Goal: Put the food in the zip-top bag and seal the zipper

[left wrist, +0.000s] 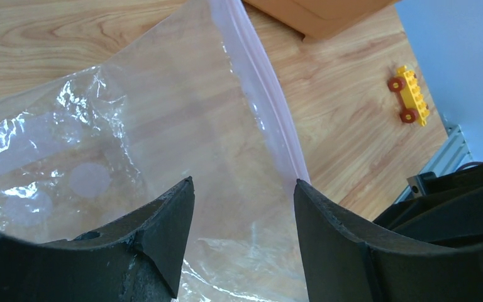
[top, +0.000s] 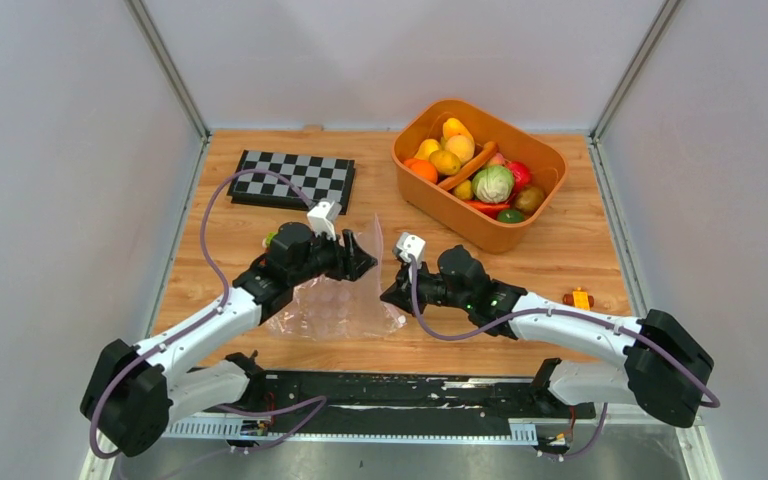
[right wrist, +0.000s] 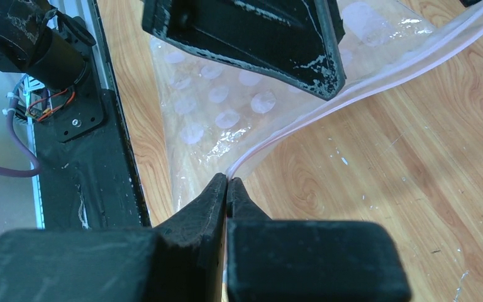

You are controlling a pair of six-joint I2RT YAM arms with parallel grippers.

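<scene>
The clear zip-top bag [top: 335, 305] lies crinkled on the table between both arms; nothing shows inside it. Its pinkish-white zipper [left wrist: 265, 100] runs up along the lifted mouth edge. My left gripper [left wrist: 244, 189] is open, both fingers on the same side of the bag's film, the right finger [left wrist: 352, 245] against the zipper strip. My right gripper [right wrist: 227, 182] is shut on the zipper [right wrist: 327, 104] at the bag's near corner. In the top view, the left gripper [top: 360, 262] and right gripper [top: 392, 293] meet at the bag's right edge. The food [top: 493, 183] is piled in the orange tub.
The orange tub [top: 460, 215] stands at the back right. A checkerboard [top: 293, 180] lies at the back left. A small yellow wheeled toy [top: 580, 298] [left wrist: 409, 94] sits behind the right arm. The black base rail [right wrist: 94, 163] runs along the near edge.
</scene>
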